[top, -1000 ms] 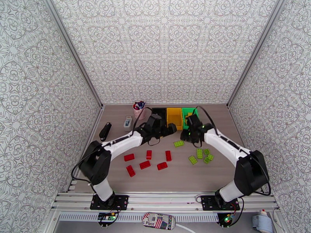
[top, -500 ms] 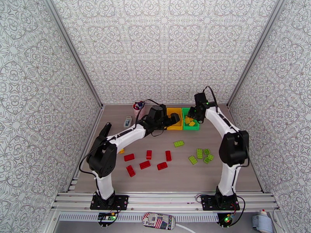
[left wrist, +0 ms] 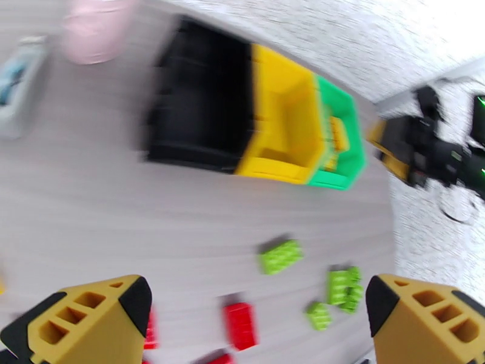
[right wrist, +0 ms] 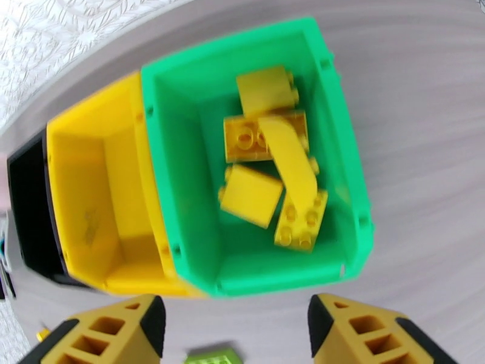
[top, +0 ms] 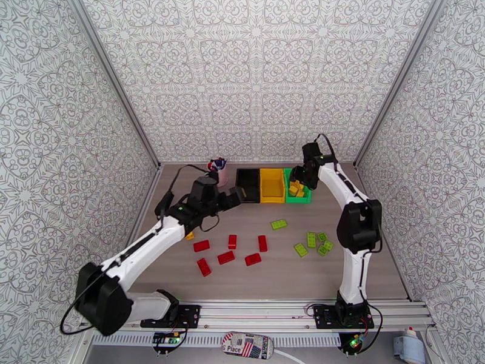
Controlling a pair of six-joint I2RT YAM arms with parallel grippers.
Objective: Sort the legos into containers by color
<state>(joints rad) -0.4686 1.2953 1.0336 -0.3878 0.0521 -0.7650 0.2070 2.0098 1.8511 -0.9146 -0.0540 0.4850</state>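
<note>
Hovering above the green container [right wrist: 176, 195] at the back of the worktop [top: 285, 286], the right end effector [right wrist: 233, 310] has its jaws spread wide with nothing between them. Below it, a handful of yellow legos [right wrist: 267, 153] lie heaped inside that container. The yellow container [right wrist: 79, 177] just beside it looks empty, and the black container [left wrist: 200, 110] at the far end of the row shows nothing inside, though it is dark and blurred. The left end effector [left wrist: 257, 295] is likewise open and empty, out over the worktop in front of the black container. Six red legos [top: 226, 257] lie loose on the worktop's left-centre and about six light green legos [top: 311, 239] lie to the right, well apart from the containers. One small yellow piece [top: 190, 236] seems to rest beside the left arm. By this reading roughly a third is done: yellow nearly gathered, red and green untouched.
</note>
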